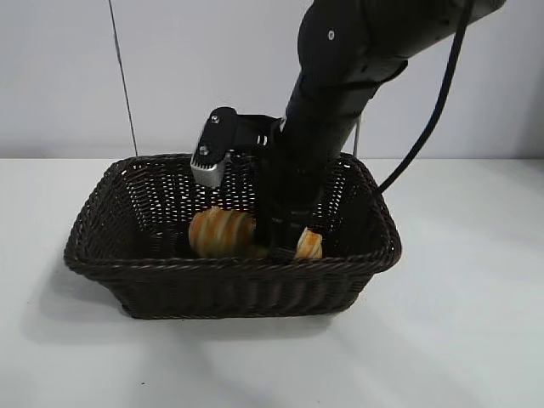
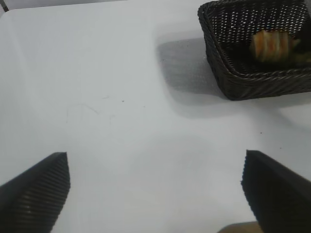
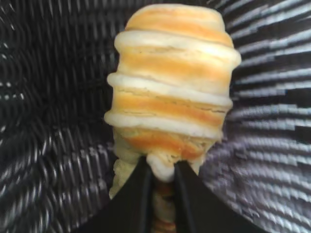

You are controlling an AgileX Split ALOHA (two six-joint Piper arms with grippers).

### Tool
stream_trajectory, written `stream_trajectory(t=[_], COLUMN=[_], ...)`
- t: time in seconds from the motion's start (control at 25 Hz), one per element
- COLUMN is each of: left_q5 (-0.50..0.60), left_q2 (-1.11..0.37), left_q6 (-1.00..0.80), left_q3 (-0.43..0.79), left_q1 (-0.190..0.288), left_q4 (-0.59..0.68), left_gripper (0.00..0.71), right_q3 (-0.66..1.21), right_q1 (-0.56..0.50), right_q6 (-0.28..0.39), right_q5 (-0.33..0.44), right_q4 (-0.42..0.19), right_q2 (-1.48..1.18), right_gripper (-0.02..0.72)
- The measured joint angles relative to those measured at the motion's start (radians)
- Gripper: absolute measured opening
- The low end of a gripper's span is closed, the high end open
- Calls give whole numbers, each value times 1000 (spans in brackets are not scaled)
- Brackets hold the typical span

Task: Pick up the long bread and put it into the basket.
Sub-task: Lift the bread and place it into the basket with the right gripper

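Exterior view is showing me the long bread already down inside the basket — my right tool is pinching its middle between narrow jaws, so only letting go is left. Left tool is hanging wide open, empty, over bare surface; nothing is blocking.

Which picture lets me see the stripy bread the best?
The right wrist view: the long bread fills it, stripes sharp, with the right end effector at its middle. The exterior view shows it partly hidden behind the arm inside the basket; the left wrist view shows it small and far.
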Motion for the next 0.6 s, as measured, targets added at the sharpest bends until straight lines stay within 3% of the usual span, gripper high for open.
stream_trajectory(t=[0.16, 0.24, 0.28, 0.4, 0.52, 0.6], left_q5=[0, 0, 0, 0, 0, 0], left_q2=[0, 0, 0, 0, 0, 0], left_q6=[0, 0, 0, 0, 0, 0], left_q3=[0, 0, 0, 0, 0, 0], left_q1=[0, 0, 0, 0, 0, 0], left_q4=[0, 0, 0, 0, 0, 0], left_gripper=[694, 694, 694, 694, 694, 694], right_q3=[-54, -97, -120, -224, -319, -364], right_q1=[0, 0, 0, 0, 0, -5], right_q6=[27, 117, 180, 454, 747, 861], right_q5=[64, 105, 134, 236, 333, 387], right_q4=[37, 48, 48, 11, -88, -137], right_q2=[-26, -41, -46, -60, -66, -67], right_gripper=[601, 621, 639, 680, 687, 690])
